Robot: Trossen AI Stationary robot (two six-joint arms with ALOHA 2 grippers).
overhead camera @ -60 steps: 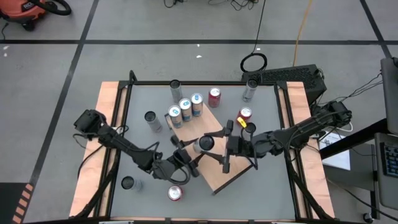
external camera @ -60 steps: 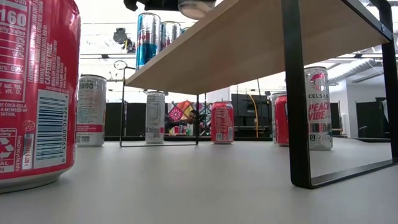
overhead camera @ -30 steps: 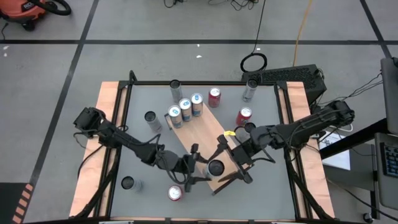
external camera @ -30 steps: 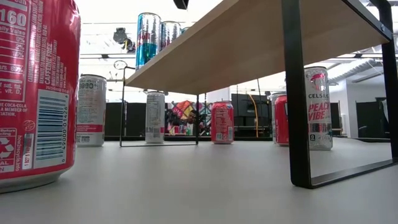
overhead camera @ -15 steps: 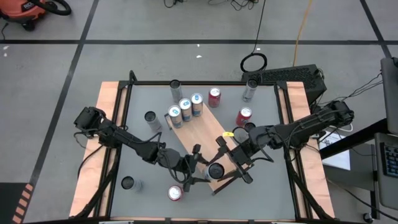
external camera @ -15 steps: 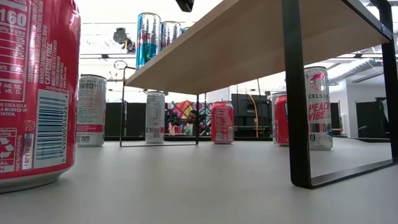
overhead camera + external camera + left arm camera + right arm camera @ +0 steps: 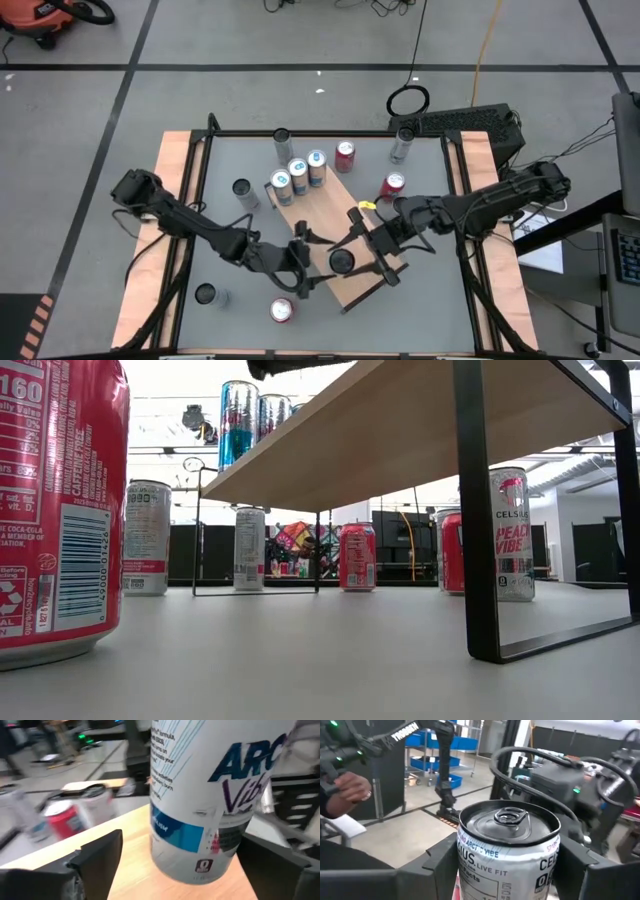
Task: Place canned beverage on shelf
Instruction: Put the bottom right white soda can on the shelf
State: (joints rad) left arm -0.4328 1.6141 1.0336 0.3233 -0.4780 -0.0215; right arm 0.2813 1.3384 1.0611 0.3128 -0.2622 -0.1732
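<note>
White can [image 7: 342, 262] is held up over the shelf [image 7: 330, 215], lower centre of frame. We see right tool [image 7: 365, 257] clamped on it, left tool [image 7: 305, 260] spread wide beside it. Three more cans [image 7: 297, 176] on shelf's upper end.

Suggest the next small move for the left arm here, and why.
Probably back the left end effector straight away from the white can: its fingers stand apart beside the can, which is held up over the shelf, and the right end effector grips it.
</note>
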